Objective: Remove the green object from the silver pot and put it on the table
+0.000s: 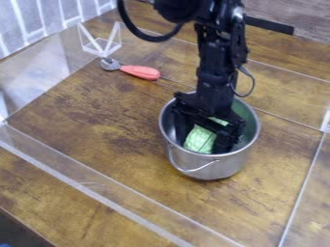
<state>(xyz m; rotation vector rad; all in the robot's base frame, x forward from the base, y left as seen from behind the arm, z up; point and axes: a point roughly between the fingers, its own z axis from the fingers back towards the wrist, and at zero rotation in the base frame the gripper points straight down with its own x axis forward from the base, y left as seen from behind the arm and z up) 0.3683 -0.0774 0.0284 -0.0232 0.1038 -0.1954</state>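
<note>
The silver pot [206, 159] stands on the dark wood table [91, 116] right of centre, its wire handle at the near rim. The light green bumpy object [200, 139] lies inside the pot. My black gripper [206, 125] reaches straight down into the pot, its fingers on either side of the green object. The fingertips are low in the pot and I cannot tell whether they press on the object.
A small red-handled tool [134, 70] lies on the table at the back left. A clear corner piece with whitish edges sits behind it. Clear acrylic walls [77, 174] run along the table's edges.
</note>
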